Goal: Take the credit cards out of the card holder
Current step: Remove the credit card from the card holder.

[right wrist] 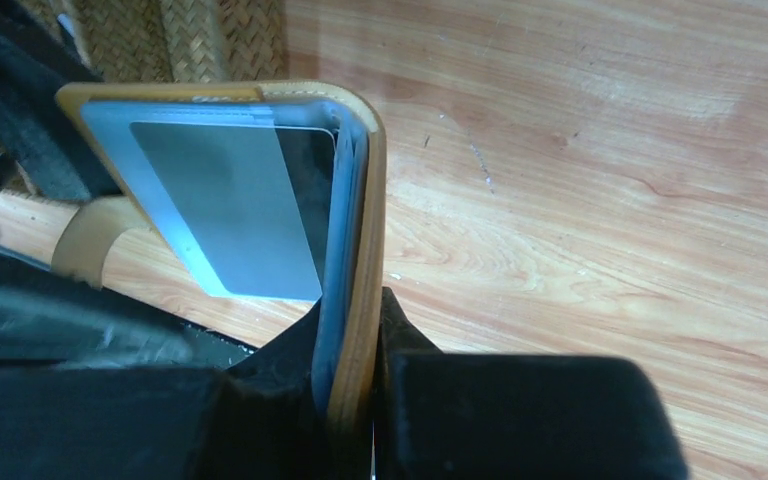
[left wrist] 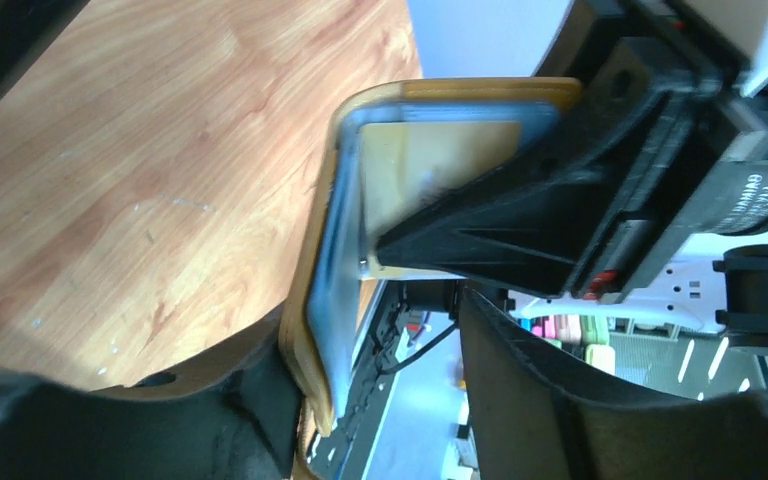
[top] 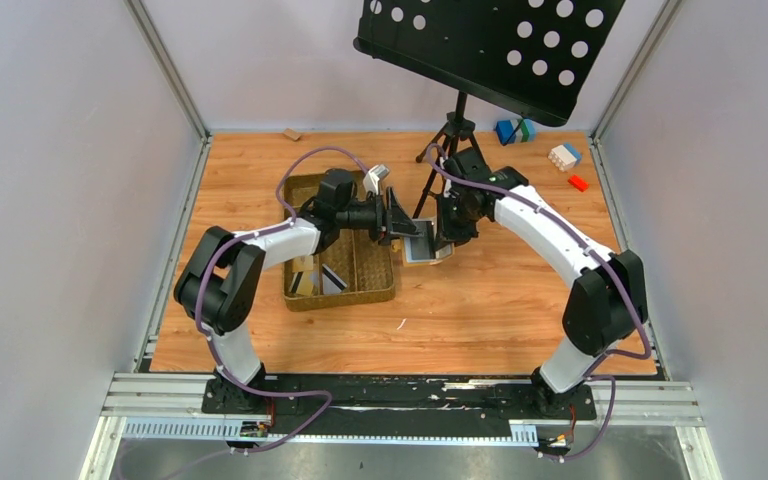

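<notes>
The mustard-yellow card holder (top: 423, 252) hangs open above the table, beside the tray's right edge. My right gripper (right wrist: 355, 340) is shut on one flap of the card holder (right wrist: 360, 250). The other flap spreads left, grey-blue inside, with a pale card (right wrist: 230, 205) in its pocket. My left gripper (left wrist: 380, 380) is open around the lower edge of the card holder (left wrist: 325, 290), whose flap lies close to the left finger. A tan card (left wrist: 430, 165) shows in the pocket, behind a finger (left wrist: 480, 240) of the right gripper. Several credit cards (top: 332, 279) lie in the tray.
A brown woven tray (top: 375, 275) sits left of centre under the left arm. A black music stand (top: 490, 45) on a tripod rises at the back. Toy blocks (top: 564, 156) lie in the far right corner. Grey walls close in the table.
</notes>
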`<act>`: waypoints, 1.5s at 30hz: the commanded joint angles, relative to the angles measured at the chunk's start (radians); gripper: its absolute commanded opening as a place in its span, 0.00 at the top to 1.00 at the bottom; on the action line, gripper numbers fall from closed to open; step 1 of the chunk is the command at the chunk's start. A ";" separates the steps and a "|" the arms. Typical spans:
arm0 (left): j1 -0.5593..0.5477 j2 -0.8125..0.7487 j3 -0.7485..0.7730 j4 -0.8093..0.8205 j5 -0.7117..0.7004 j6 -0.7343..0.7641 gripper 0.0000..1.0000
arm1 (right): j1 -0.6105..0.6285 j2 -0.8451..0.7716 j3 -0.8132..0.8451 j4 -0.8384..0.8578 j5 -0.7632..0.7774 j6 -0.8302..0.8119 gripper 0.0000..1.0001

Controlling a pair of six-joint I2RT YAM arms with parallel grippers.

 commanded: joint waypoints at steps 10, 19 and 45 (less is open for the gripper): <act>0.043 -0.062 0.019 -0.154 -0.004 0.117 0.80 | -0.081 -0.223 -0.215 0.221 -0.222 0.065 0.87; 0.049 -0.070 0.036 -0.222 0.035 0.172 1.00 | -0.151 -0.288 -0.341 0.261 -0.237 0.112 0.53; 0.045 -0.073 0.038 -0.240 0.068 0.188 1.00 | -0.157 -0.412 -0.421 0.584 -0.507 0.128 0.52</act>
